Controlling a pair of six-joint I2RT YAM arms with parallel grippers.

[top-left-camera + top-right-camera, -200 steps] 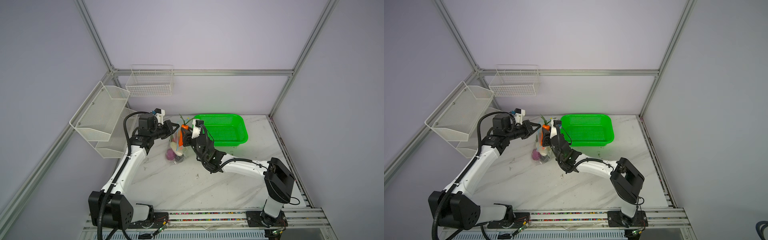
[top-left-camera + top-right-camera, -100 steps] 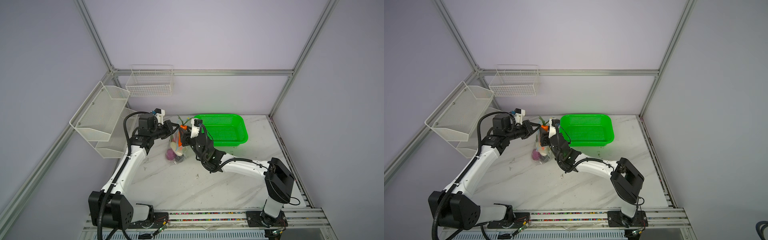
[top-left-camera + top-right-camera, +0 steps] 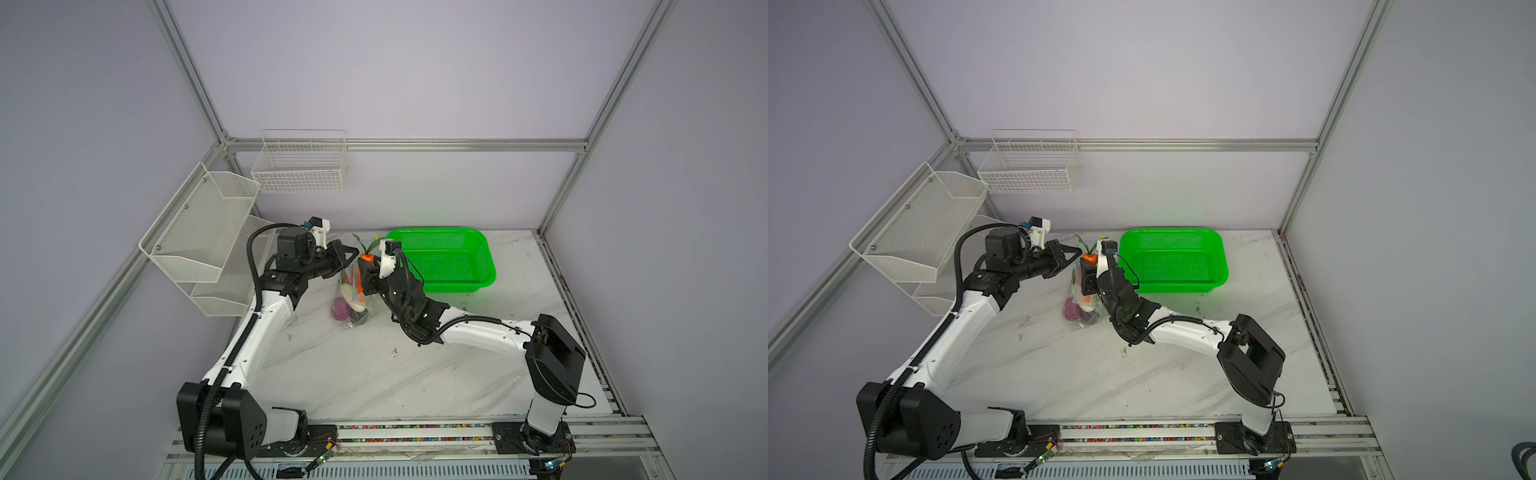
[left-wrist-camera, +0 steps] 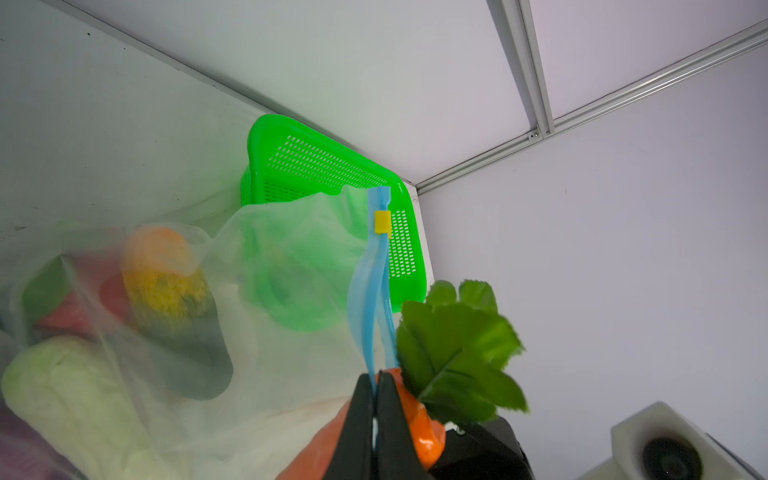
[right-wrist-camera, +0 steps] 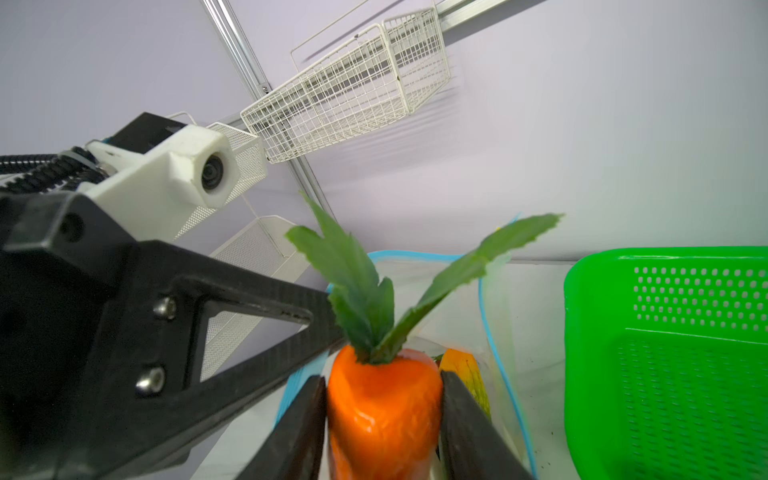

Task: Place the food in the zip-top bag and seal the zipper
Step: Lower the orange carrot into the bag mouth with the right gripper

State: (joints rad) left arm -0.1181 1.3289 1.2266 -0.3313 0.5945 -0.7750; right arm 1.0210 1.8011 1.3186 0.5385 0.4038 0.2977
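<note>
Currently, the carrot [image 5: 384, 411] stands upright, leaves up, in the mouth of the bag [image 3: 353, 301], with its lower part below the bag's edge. My right gripper [image 5: 382, 380] clamps it, one finger pressed against each side of the orange body.

The bag rests its bottom on the table [image 3: 374, 374]. It rises between my two grippers, just beside the left end of the basket [image 3: 484, 266]. Inside it lie the onion [image 3: 341, 309], the corn [image 4: 166, 286], a red piece [image 4: 79, 311] and a white piece [image 4: 70, 386]. The left wrist view shows them blurred through the film.

The zipper [image 4: 368, 316] is open: its two blue tracks part below the slider [image 4: 382, 221], which sits near the end away from my left gripper [image 4: 376, 376]. That gripper is clenched on the zipper, with the blue strip pinched between closed fingertips, and it holds that edge of the mouth up. Its fingertips sit just beside the carrot's top.

A wire rack [image 3: 299, 166] hangs on the back wall and a mesh shelf [image 3: 199, 224] on the left wall, both well apart from the bag.
</note>
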